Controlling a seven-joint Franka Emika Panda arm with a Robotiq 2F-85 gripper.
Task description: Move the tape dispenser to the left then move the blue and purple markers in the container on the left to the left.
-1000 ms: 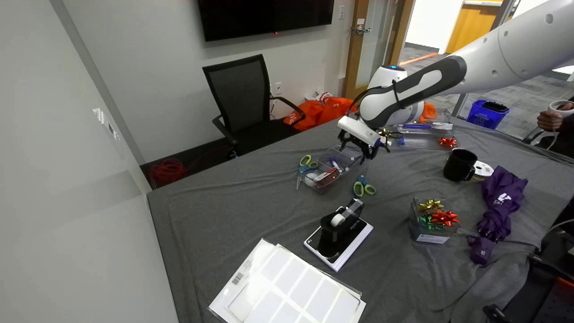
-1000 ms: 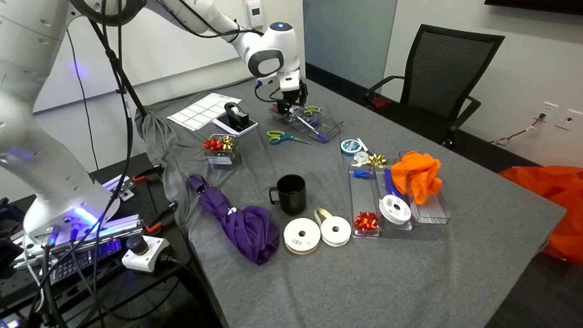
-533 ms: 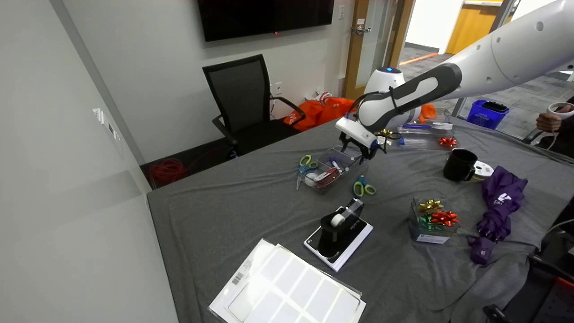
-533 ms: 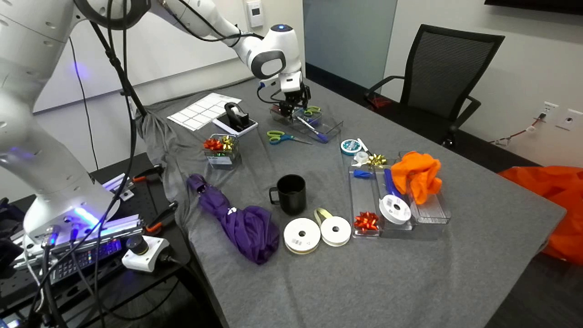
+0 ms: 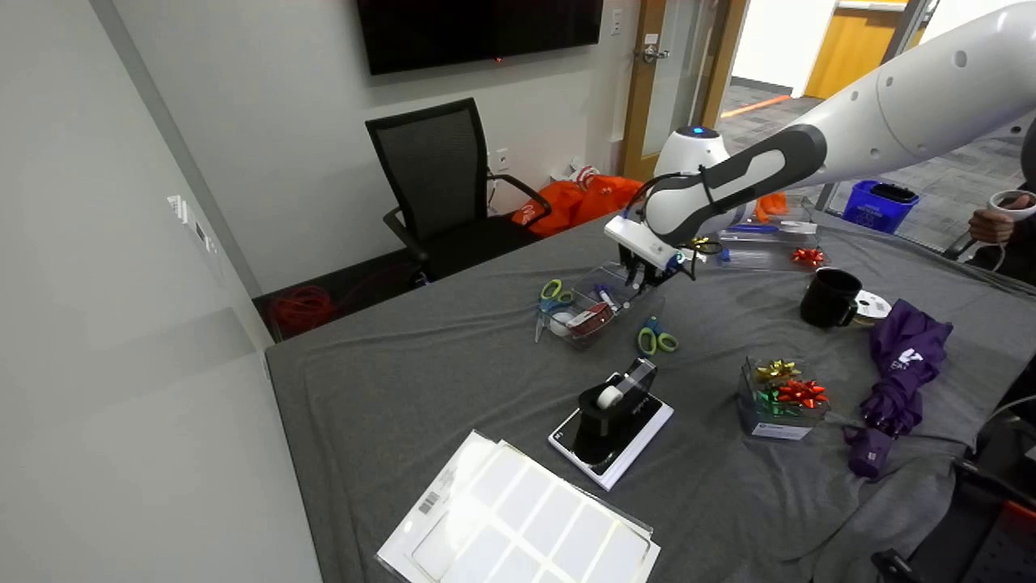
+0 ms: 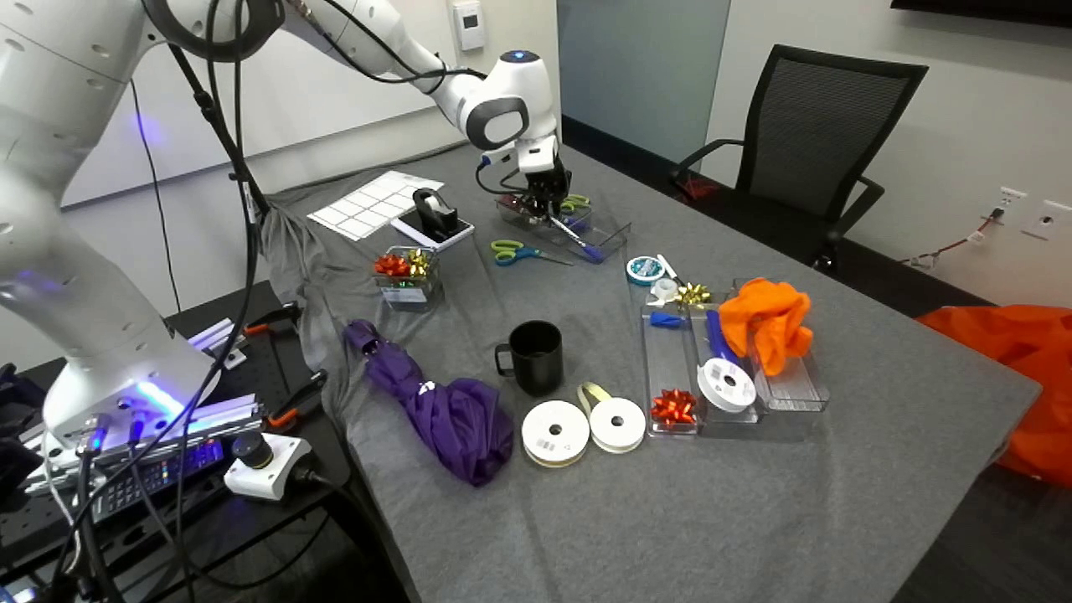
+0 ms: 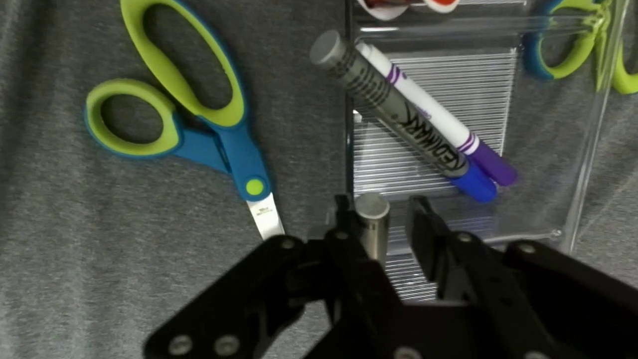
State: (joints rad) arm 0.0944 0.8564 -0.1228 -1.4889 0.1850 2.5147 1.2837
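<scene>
Gripper (image 7: pixel 382 204) spread partway, unclamped, astride a grey-barrelled marker (image 7: pixel 374 232), blue marker (image 7: pixel 401 117) and purple marker (image 7: pixel 438 112) in a clear container (image 7: pixel 473 75), tape dispenser (image 5: pixel 595 414) atop a slab (image 5: pixel 630 440).

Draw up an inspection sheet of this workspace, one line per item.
Surface: grey cloth, creased.
Job's things: tape dispenser on a black-topped box; blue-capped marker and purple-capped marker side by side in a clear tray.
Clutter: scissors, black mug, purple umbrella, white spools.
Gripper: open; third marker showing in its gap.
Cables: black cables hang beside the arm.
Surroundings: black chair alongside; person's hand at an exterior view's edge.
</scene>
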